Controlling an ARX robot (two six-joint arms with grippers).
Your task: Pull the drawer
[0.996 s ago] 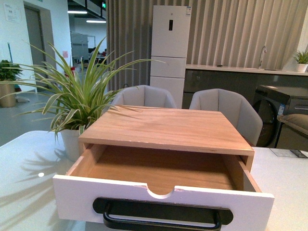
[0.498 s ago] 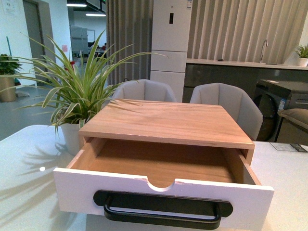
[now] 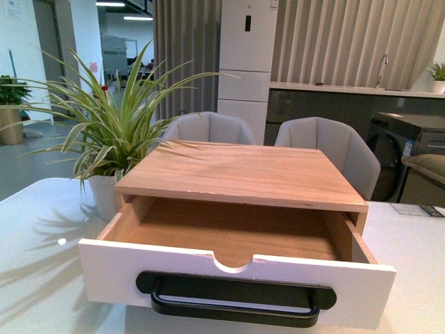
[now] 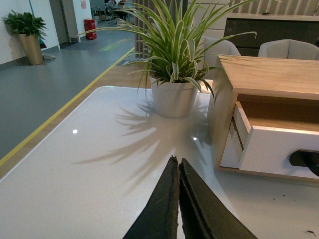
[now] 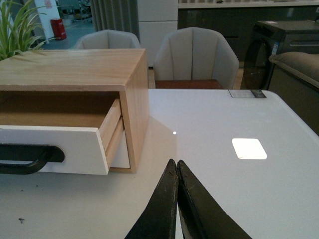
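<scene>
Clearly the drawer (image 3: 236,278) stands pulled open on the table (image 3: 42,278); both arms' jaws are pressed together, potted plant (image 3: 104,139) at ten o'clock.

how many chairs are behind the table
2. One grey chair stands behind the wooden cabinet's left half, the other grey chair behind its right half. The cabinet and the potted plant could hide more.

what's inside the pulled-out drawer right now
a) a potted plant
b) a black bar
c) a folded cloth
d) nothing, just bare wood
d: the front view looks down into the drawer, which stands well out of the wooden cabinet, and only its bare light wood floor shows; the potted plant stands on the table beside the cabinet, and the black handle is on the white front, not inside.
</scene>
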